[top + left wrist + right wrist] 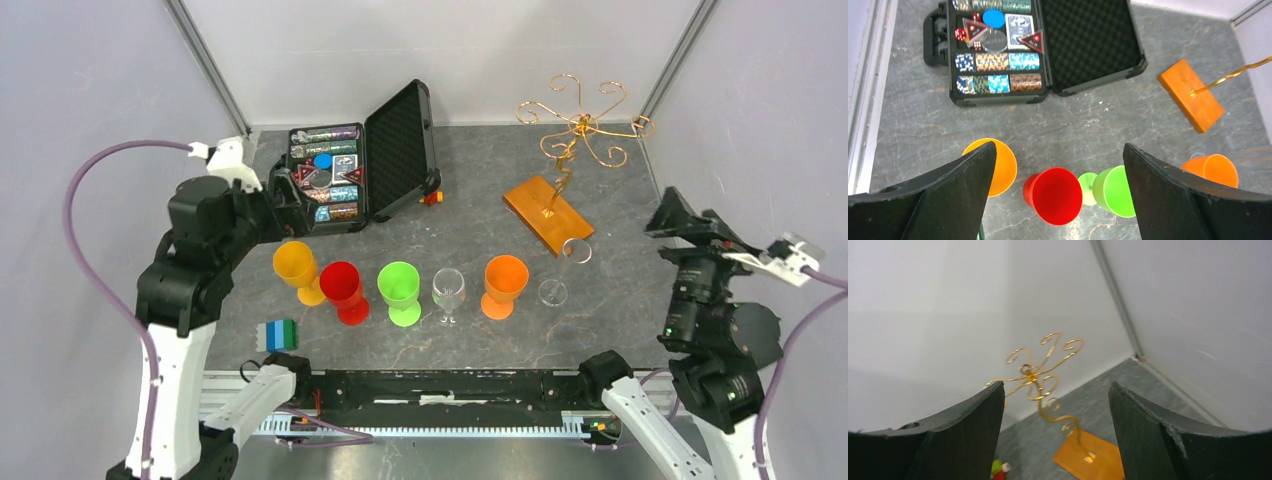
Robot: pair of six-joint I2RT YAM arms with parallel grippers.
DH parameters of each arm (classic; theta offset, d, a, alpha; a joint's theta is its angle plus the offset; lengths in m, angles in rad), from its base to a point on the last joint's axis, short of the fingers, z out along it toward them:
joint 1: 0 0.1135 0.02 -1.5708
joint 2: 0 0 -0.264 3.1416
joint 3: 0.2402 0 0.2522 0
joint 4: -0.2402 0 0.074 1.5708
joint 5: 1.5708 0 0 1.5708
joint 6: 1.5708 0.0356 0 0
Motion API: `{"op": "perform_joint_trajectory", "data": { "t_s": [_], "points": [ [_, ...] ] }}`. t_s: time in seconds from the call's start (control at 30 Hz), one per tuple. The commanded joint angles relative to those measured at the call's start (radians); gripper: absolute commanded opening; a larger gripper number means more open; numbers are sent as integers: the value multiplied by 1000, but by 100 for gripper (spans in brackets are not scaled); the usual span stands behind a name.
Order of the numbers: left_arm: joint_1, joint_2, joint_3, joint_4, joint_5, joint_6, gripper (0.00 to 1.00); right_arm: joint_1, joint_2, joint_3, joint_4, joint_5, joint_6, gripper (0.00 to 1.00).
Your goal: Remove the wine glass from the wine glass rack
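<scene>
The gold wire wine glass rack (pixel 580 125) stands at the back right on its orange-brown wooden base (pixel 548 215); no glass hangs on its curled arms. A clear wine glass (pixel 565 270) stands upright on the table at the base's front corner. A second clear glass (pixel 448 292) stands in the row of goblets. My right gripper (pixel 672 212) is open and empty, right of the rack; its wrist view shows the rack (pixel 1040 375) between the fingers. My left gripper (pixel 282 200) is open and empty above the goblets, by the case.
An open black foam-lined case (pixel 340 175) of poker chips lies at the back left. Yellow (pixel 296 268), red (pixel 344 290), green (pixel 400 290) and orange (pixel 503 283) goblets stand in a row. Coloured blocks (pixel 280 335) sit at the front left. Walls close in on three sides.
</scene>
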Motion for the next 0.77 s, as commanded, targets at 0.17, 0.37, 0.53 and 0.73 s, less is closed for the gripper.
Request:
{"op": "perform_joint_trajectory", "data": {
  "t_s": [0.17, 0.37, 0.53, 0.73],
  "points": [
    [4, -185, 11, 109, -16, 62, 100, 0, -166, 0, -63, 302, -180, 79],
    [5, -297, -13, 94, -98, 68, 100, -1, -233, 18, -65, 341, -211, 78],
    [5, -335, -18, 91, -101, 62, 100, 0, -257, 21, -65, 341, -200, 78],
    [5, -339, -6, 86, -92, 52, 100, 0, -255, 25, -85, 331, -175, 78]
  ]
}}
